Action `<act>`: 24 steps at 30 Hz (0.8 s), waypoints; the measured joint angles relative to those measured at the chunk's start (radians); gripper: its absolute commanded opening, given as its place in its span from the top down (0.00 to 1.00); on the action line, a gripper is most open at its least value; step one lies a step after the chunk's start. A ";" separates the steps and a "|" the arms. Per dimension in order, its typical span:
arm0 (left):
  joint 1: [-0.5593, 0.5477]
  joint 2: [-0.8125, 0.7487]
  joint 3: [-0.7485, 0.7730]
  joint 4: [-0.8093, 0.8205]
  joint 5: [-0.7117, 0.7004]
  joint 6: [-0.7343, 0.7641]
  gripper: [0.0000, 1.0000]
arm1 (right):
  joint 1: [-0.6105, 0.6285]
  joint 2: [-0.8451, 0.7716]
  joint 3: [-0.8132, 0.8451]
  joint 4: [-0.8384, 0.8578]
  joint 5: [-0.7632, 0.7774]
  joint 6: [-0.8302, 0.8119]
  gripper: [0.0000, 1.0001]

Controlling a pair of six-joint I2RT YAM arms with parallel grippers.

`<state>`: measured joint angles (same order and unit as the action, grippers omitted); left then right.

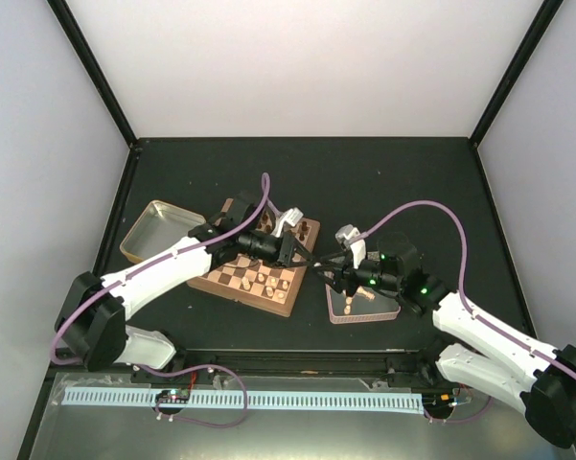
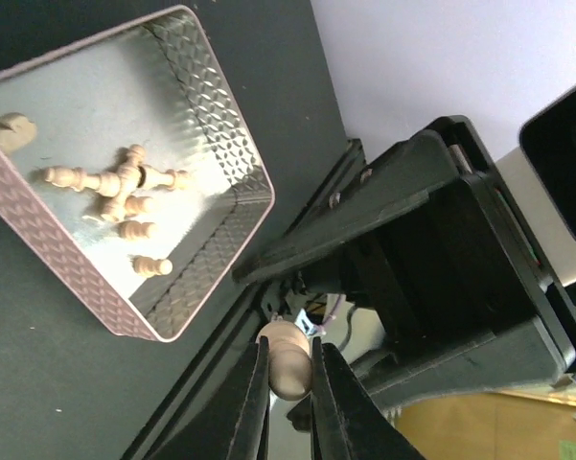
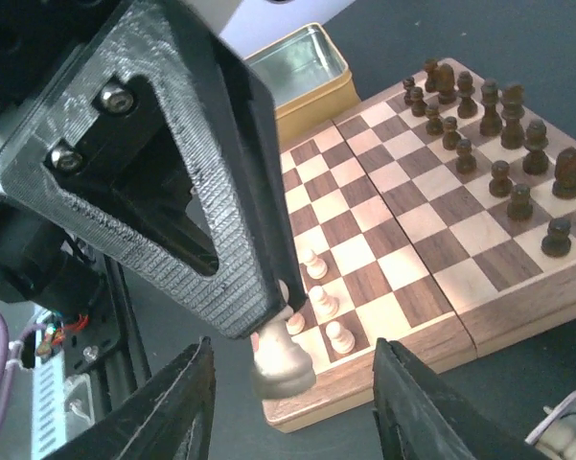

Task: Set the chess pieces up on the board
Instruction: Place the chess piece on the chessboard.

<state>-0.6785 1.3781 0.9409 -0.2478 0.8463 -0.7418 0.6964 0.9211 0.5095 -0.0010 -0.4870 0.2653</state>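
My left gripper (image 2: 288,383) is shut on a pale beige chess piece (image 2: 286,356), held in the air past the board's near right corner. In the right wrist view that piece (image 3: 284,362) hangs from the left gripper's black fingers (image 3: 220,192), between the spread fingers of my right gripper (image 3: 292,402), which is open and not touching it. The board (image 3: 403,220) has several pale pawns (image 3: 324,302) near its near edge. In the top view the left gripper (image 1: 305,257) and the right gripper (image 1: 328,272) meet between the board (image 1: 232,280) and the tray.
A pink-rimmed square tray (image 2: 220,115) (image 1: 364,314) holds several loose pale pieces (image 2: 115,187); it lies right of the board. Dark brown chessmen (image 3: 498,115) stand along the board's far side. A yellow-rimmed metal tin (image 1: 153,230) sits left of the board.
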 measured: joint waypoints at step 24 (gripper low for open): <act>0.012 -0.374 -0.107 -0.534 -0.999 0.150 0.97 | 0.004 -0.055 -0.033 -0.113 0.407 0.381 0.36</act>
<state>-0.6662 1.0042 0.8337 -0.7818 -0.1524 -0.5919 0.7002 0.8661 0.4767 -0.1139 -0.0795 0.6464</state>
